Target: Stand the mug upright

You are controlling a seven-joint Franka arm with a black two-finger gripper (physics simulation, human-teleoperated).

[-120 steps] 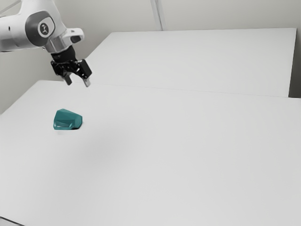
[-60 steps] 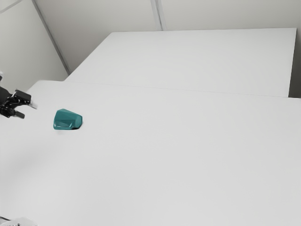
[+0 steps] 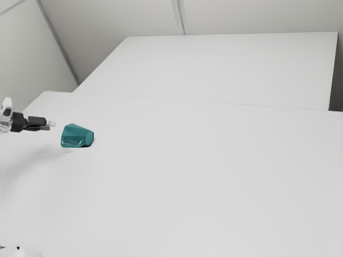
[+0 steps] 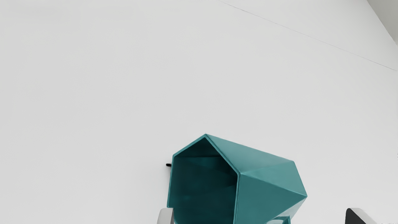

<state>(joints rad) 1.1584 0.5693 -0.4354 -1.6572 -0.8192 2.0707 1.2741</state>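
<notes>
Your black two-finger gripper (image 3: 51, 126) at the exterior view's left, its fingers spread wide, a faceted teal mug (image 3: 77, 136) just beyond the fingertips, lying on its side on the white tabletop (image 3: 187, 176), open mouth showing in your wrist view

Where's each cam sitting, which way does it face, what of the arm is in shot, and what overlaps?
Exterior view: off to the arm's side, above the white table, looking down across it at a slant; the arm's end and claw come in from the exterior view's left.
Wrist view: on the arm's hand, looking out past the claw's two spread fingers toward the tabletop and into the mug's open mouth.
Shared: the claw, the tabletop and the teal mug lying on its side.
</notes>
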